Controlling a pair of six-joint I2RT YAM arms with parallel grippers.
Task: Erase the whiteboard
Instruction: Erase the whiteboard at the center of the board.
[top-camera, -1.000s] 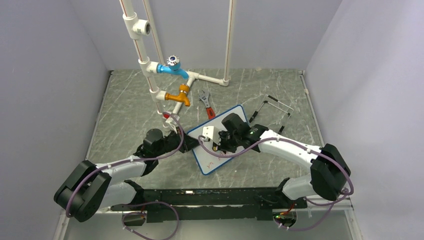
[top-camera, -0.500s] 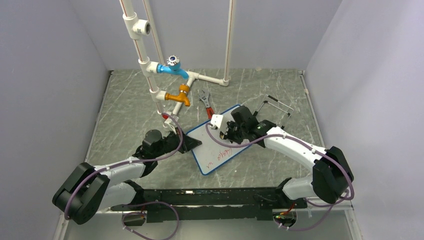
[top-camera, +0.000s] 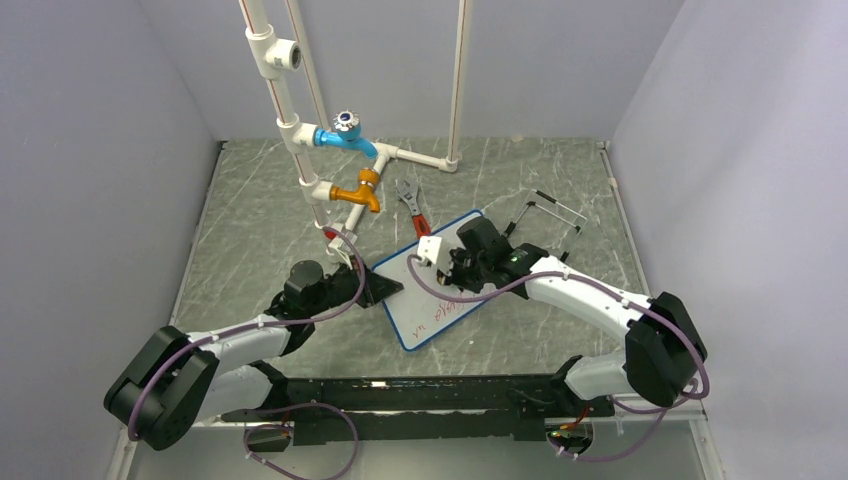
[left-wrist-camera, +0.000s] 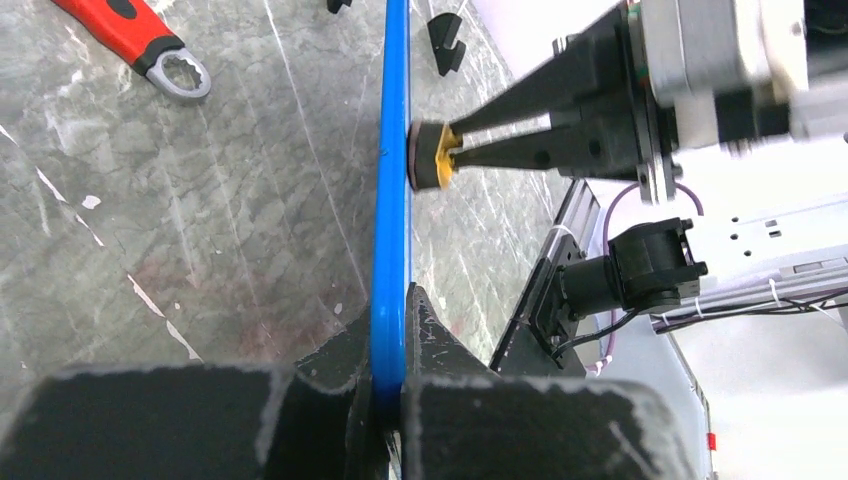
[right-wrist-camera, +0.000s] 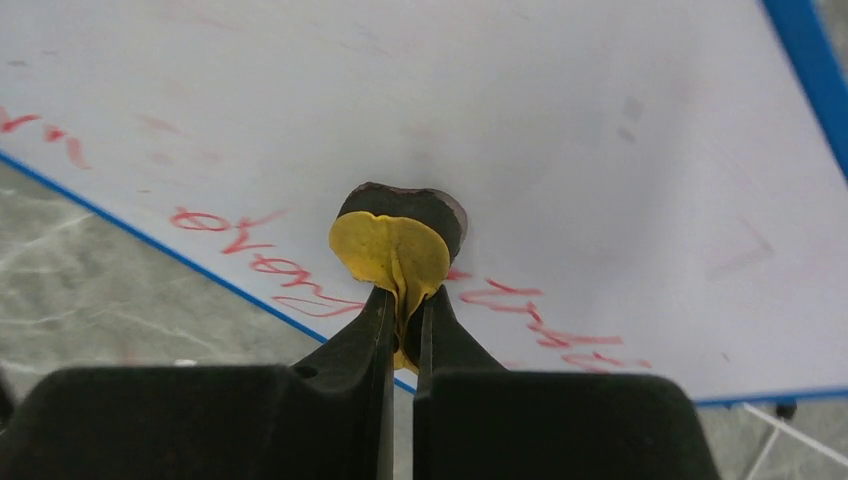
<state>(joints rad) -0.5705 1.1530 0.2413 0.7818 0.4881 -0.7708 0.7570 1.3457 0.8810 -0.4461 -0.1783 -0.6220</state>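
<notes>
Two white-shelled arms, left arm and right arm, bulky black joint housings at 7 and 4 o'clock, lilac cables looped along each, black base rail at 6 o'clock, slim black tapered fingers

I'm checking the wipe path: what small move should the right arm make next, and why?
Probably slide the eraser sideways along the red writing, which shows on both sides of it. The fingers of the right gripper pinch the eraser against the whiteboard, and the left gripper clamps its edge.
</notes>
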